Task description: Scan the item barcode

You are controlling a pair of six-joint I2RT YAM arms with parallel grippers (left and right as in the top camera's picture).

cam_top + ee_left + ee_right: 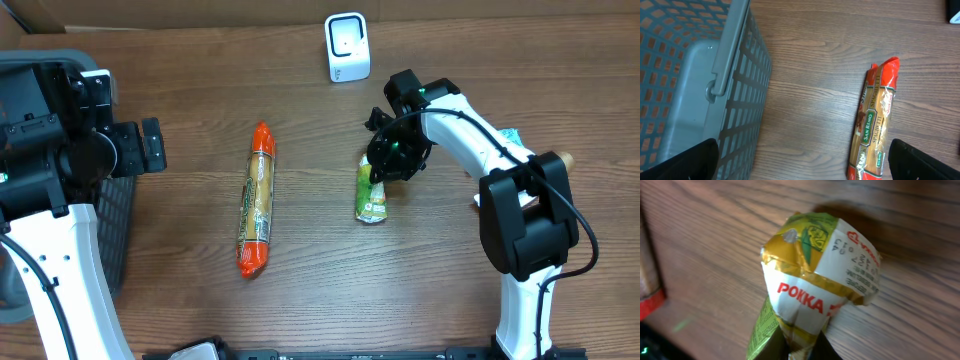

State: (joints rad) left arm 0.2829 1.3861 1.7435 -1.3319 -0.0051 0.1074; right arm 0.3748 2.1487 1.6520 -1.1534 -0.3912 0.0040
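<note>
Your right jaws are pinched on the Pokka carton, at the end nearer the white scanner; the carton sits right of centre on the desk, well apart from the scanner; you cannot tell whether it is lifted clear of the wood; its crumpled far end fills the right wrist view; your left jaws stand wide apart with nothing between them, beside the grey basket; the spaghetti packet lies between basket and carton, touching neither.
</note>
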